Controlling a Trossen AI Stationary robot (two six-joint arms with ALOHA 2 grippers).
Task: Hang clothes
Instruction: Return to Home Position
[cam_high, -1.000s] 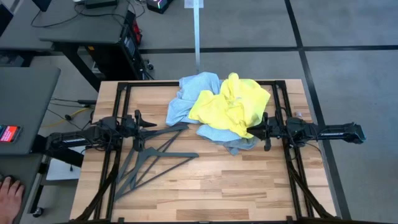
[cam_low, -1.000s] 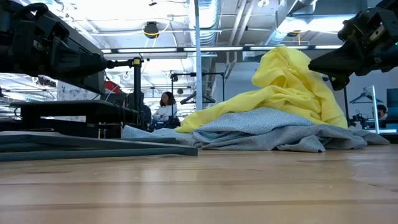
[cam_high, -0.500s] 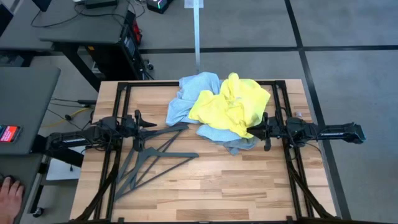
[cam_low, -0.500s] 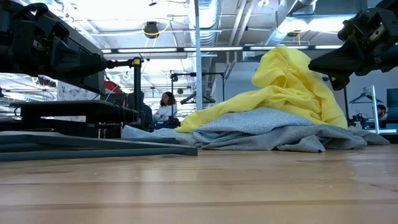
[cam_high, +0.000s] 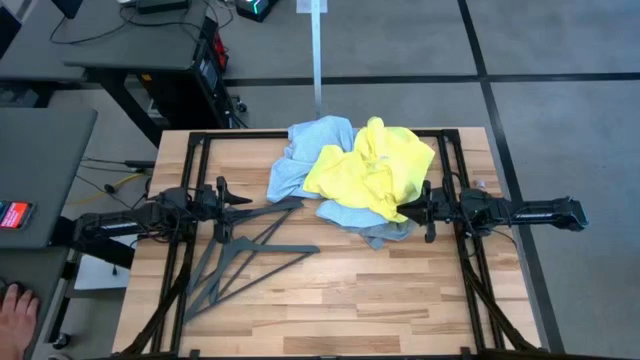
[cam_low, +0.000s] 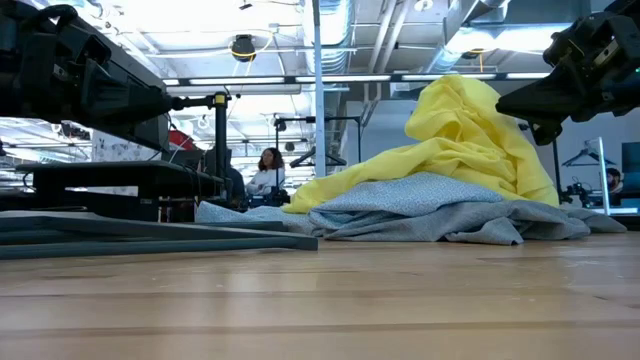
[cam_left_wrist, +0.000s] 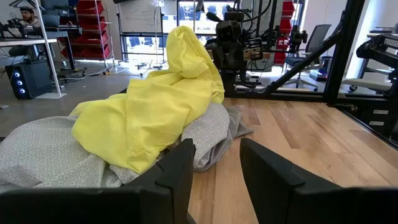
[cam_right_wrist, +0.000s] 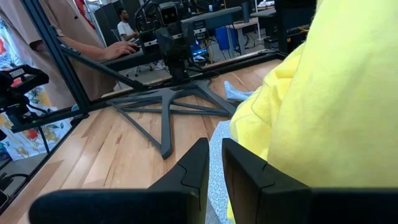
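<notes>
The clothes are lying in one heap at the upper middle of the worktop (cam_high: 350, 310) in the overhead picture. The neon-yellow T-shirt (cam_high: 370, 170) is sitting crumpled on top, the pale blue shirt (cam_high: 300, 160) is spreading out beneath it toward the upper left, and the grey T-shirt (cam_high: 385, 235) is peeking out at the heap's lower right edge. The dark hangers (cam_high: 245, 250) are lying flat, left of centre, just beside the pile. The left end effector (cam_left_wrist: 216, 149) is hovering at the left-middle, its fingers standing apart and gripping nothing. The right end effector (cam_right_wrist: 215, 146) is hanging at the right-middle, just beside the yellow fabric, its fingers showing only a narrow gap and gripping nothing.
</notes>
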